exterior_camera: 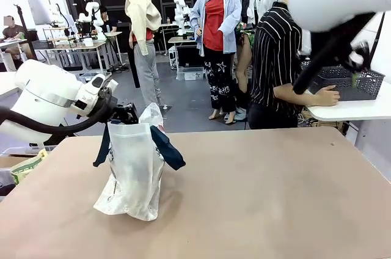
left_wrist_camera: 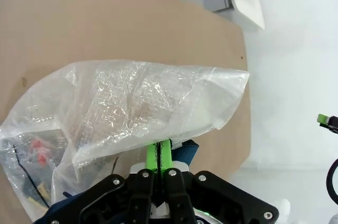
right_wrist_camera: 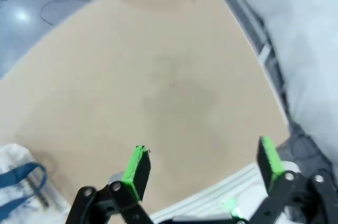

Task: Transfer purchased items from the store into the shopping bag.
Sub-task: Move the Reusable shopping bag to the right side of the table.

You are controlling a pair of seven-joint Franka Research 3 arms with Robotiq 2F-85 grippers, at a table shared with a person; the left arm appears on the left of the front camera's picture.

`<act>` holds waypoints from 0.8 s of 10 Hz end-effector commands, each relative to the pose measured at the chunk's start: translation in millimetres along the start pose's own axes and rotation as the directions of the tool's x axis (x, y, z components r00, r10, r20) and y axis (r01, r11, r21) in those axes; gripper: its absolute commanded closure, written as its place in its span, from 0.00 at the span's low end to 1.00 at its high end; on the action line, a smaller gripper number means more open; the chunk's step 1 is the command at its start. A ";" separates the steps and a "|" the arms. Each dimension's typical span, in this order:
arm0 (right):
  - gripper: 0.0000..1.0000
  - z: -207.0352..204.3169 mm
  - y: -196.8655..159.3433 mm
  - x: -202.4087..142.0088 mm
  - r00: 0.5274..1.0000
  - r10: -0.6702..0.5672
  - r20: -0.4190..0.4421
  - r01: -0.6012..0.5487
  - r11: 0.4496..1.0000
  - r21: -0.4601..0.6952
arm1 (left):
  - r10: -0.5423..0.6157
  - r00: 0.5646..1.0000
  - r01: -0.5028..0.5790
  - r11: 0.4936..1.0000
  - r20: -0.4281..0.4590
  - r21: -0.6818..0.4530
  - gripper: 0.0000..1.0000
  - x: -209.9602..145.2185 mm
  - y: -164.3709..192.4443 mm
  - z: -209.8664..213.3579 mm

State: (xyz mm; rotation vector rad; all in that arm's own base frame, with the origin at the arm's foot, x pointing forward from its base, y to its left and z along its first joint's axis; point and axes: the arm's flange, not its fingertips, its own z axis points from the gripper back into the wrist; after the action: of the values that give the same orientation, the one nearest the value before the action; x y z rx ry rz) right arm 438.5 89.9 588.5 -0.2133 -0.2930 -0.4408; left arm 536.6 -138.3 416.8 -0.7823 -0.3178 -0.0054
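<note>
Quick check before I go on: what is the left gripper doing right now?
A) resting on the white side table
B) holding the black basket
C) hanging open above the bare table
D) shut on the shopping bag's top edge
D: the left gripper has its green pads pressed together on the rim of the shopping bag, holding it upright on the table.

— Left arm [exterior_camera: 46, 97]? White, rounded shells, black cable trailing.
— Left gripper [left_wrist_camera: 159, 156]? Black housing, silver screws, green pads.
— Person [exterior_camera: 278, 63] at far right? Wore black shirt, thin white stripes.
</note>
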 end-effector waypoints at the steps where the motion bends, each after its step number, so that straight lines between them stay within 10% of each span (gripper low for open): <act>1: 0.00 -34.4 -9.3 -9.6 0.996 -0.075 -0.044 0.078 0.995 0.061 | -0.088 0.995 0.090 0.993 -0.037 0.071 1.00 -7.1 -1.9 3.8; 8: 0.00 -43.3 -16.3 -1.5 0.996 -0.068 -0.065 0.070 0.997 0.028 | -0.286 0.958 0.283 0.928 -0.024 0.241 1.00 2.9 -31.1 72.9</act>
State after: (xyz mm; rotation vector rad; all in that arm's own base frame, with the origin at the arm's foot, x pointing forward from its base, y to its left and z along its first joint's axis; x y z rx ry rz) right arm 439.7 66.0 546.4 -0.1400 -0.2501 -0.5202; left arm 521.2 -121.4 478.2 -0.5305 -0.4452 -0.2328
